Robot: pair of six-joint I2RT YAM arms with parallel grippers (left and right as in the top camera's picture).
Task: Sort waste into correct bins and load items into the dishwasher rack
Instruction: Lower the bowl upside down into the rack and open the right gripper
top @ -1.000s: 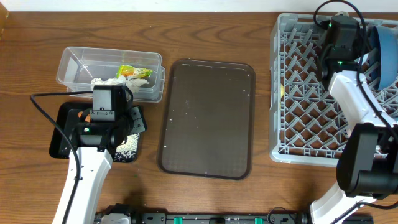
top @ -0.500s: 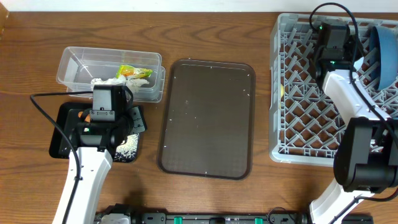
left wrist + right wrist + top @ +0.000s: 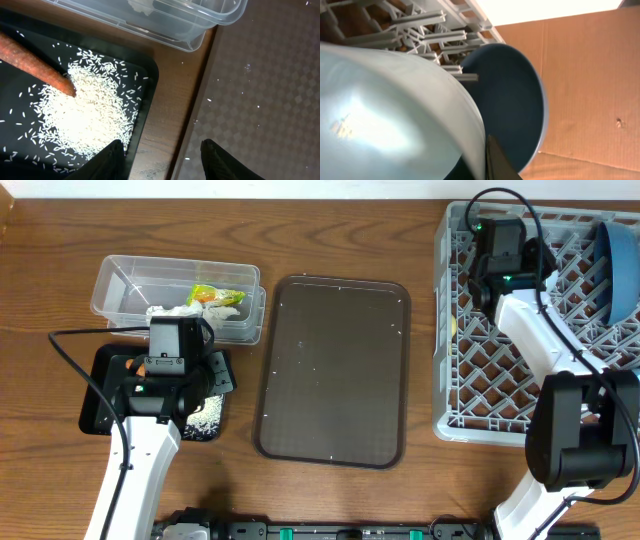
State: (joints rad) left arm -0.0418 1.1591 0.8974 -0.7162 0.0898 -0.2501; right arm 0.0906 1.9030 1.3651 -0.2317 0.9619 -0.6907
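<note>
My right gripper [image 3: 500, 242] is over the far left part of the grey dishwasher rack [image 3: 470, 370]. In the right wrist view it is shut on the rim of the white bowl [image 3: 385, 115], which fills most of the frame. The dark blue plate [image 3: 615, 265] stands on edge in the rack behind it [image 3: 515, 100]. My left gripper [image 3: 165, 162] is open and empty, well above the right edge of the black tray [image 3: 95, 405]. That tray holds the carrot [image 3: 30, 57] and the rice [image 3: 85, 110]. The clear tub [image 3: 120, 285] holds the wrapper [image 3: 215, 295] and the tissue [image 3: 175, 310]. Cups and spoon are not visible.
The large brown serving tray [image 3: 335, 370] lies between the bins and the rack, with a few stray rice grains on it. A strip of bare wood separates it from the black tray. A cardboard wall shows behind the rack in the right wrist view.
My right arm has moved left across the far side of the rack, away from the blue plate. The left arm has not moved.
</note>
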